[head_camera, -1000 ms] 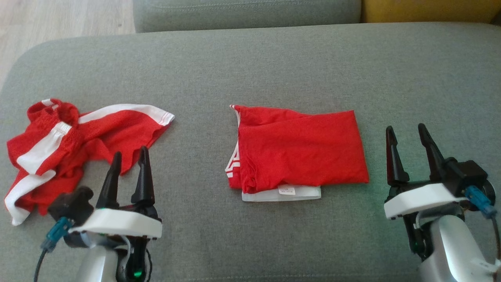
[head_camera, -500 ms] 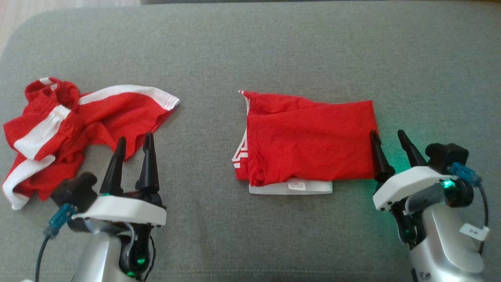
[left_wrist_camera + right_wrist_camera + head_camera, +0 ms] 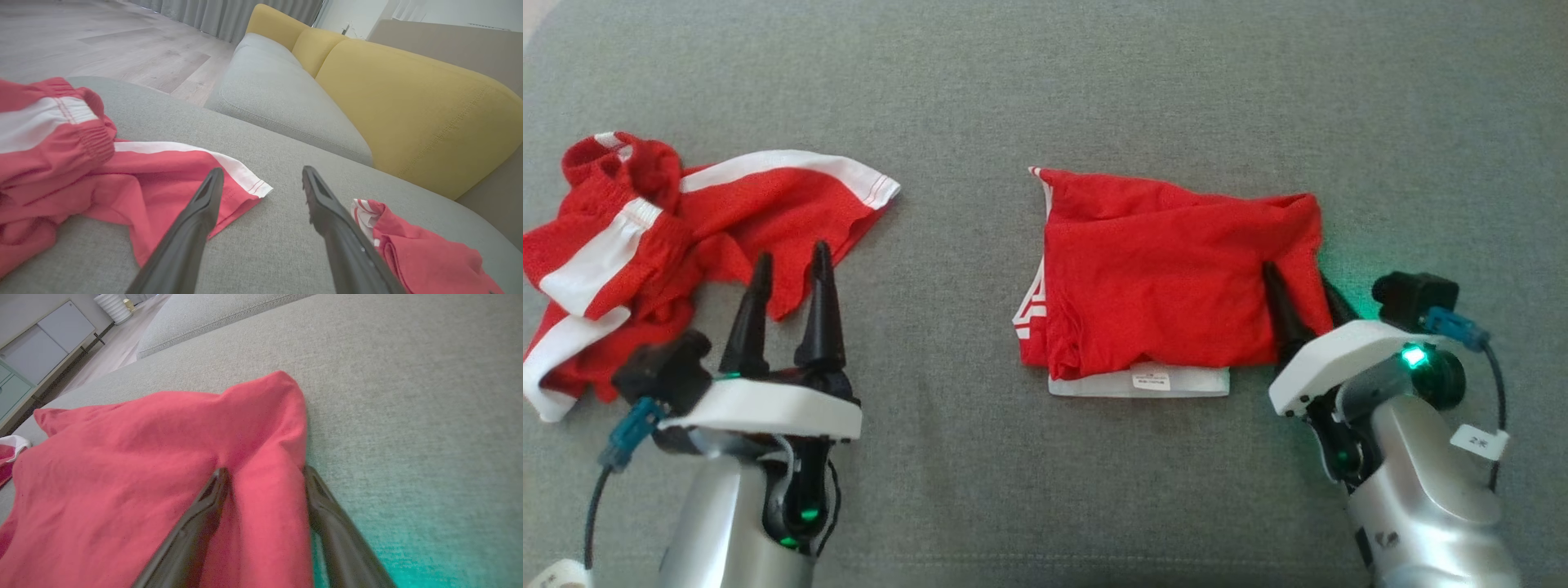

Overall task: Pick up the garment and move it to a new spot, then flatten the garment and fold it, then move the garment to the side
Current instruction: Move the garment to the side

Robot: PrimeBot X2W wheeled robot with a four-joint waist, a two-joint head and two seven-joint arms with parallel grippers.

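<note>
The garment [image 3: 1168, 278] is a red jersey folded into a rectangle at the middle of the grey cushion, with white trim and a small tag at its near edge. My right gripper [image 3: 1298, 286] sits at its right edge, closing. In the right wrist view a raised ridge of the garment [image 3: 122, 477] lies between the two fingers of my right gripper [image 3: 264, 473], which touch the fabric on both sides. My left gripper [image 3: 792, 257] hovers open and empty to the left. Its wrist view has the garment [image 3: 429, 261] at lower right of the left gripper [image 3: 262, 173].
Crumpled red shorts with broad white bands [image 3: 686, 220] lie at the left, just beyond my left fingertips, and in the left wrist view the shorts [image 3: 61, 139]. Behind the grey cushion [image 3: 1094, 82] stand a grey seat [image 3: 278, 94] and a yellow backrest [image 3: 408, 102]. Wooden floor [image 3: 102, 41] lies beyond.
The head camera has tilted down. My right gripper has moved forward and left onto the garment's right edge, which has bunched up between its fingers. The left gripper has stayed in place.
</note>
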